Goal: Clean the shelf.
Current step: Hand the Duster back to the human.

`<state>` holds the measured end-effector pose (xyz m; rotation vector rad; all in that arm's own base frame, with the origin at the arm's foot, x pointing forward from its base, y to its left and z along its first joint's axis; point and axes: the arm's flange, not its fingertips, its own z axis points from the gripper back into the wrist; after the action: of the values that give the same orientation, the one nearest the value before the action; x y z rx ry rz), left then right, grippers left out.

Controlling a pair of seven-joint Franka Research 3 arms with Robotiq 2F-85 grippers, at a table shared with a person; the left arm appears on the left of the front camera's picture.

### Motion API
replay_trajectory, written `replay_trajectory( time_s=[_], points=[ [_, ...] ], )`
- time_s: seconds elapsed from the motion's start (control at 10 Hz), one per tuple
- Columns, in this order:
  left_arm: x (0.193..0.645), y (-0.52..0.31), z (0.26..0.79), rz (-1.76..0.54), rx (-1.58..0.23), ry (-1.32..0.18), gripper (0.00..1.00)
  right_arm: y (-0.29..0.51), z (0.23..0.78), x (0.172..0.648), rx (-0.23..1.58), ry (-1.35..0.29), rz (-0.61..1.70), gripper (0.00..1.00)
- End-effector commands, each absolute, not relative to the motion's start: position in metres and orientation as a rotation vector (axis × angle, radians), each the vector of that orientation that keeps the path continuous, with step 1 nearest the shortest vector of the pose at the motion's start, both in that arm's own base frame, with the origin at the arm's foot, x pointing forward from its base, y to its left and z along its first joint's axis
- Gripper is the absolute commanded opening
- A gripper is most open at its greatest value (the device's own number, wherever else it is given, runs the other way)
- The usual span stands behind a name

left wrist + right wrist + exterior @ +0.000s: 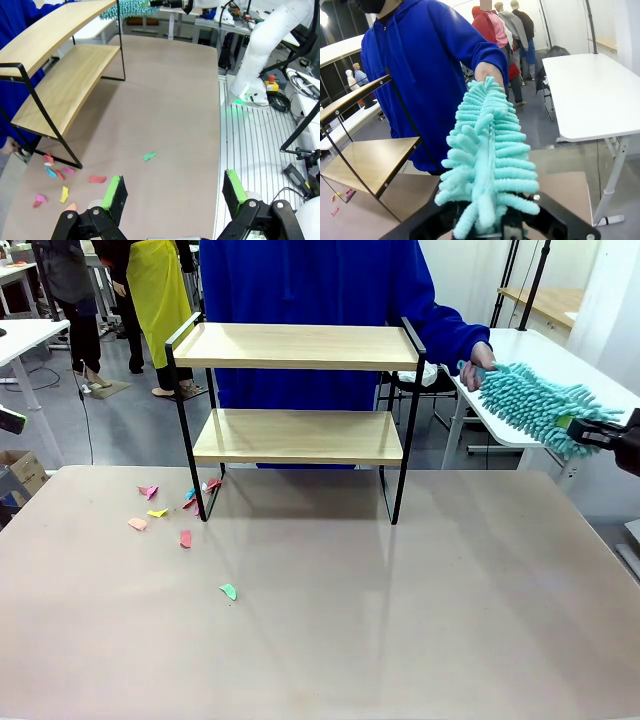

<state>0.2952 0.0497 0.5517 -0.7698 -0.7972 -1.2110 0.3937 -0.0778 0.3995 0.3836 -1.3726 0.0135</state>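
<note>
Front view: paper scraps [160,512] beside shelf [298,390]; right jaws pinching duster [535,407]; left spread.

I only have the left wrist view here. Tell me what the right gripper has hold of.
Observer: The right gripper is shut on a teal duster, off the shelf's right end.
Operator: Report who else is touching it.
Observer: A person's hand in a blue sleeve grips the duster's far tip.
Operator: Check the shelf boards for scraps.
Observer: Both boards of the shelf look bare; the paper scraps lie on the table by the shelf's front left leg.
</note>
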Motion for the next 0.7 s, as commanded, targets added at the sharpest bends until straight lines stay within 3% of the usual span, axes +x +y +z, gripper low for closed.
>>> replay_trajectory(
  time_s=[0.0, 0.1, 0.2, 0.3, 0.4, 0.5, 0.6],
  points=[
    [0.296, 0.048, 0.553, -1.223, -0.784, -0.825, 1.0, -0.078, 0.399, 0.394, 0.383, -1.372, 0.013, 0.16],
    [0.296, 0.048, 0.553, -1.223, -0.784, -0.825, 1.0, -0.077, 0.398, 0.393, 0.362, -1.393, 0.034, 0.73],
    [0.296, 0.048, 0.553, -1.223, -0.784, -0.825, 1.0, -0.077, 0.399, 0.394, 0.362, -1.396, 0.021, 0.73],
    [0.296, 0.048, 0.553, -1.223, -0.784, -0.825, 1.0, -0.077, 0.398, 0.393, 0.389, -1.393, 0.025, 1.0],
    [0.296, 0.048, 0.553, -1.223, -0.784, -0.825, 1.0, -0.077, 0.399, 0.393, 0.394, -1.404, 0.019, 0.78],
    [0.296, 0.048, 0.553, -1.223, -0.784, -0.825, 1.0, -0.078, 0.402, 0.39, 0.425, -1.417, 0.018, 1.0],
    [0.296, 0.048, 0.553, -1.223, -0.784, -0.825, 1.0, -0.081, 0.409, 0.387, 0.453, -1.443, 0.005, 1.0]
  ],
)
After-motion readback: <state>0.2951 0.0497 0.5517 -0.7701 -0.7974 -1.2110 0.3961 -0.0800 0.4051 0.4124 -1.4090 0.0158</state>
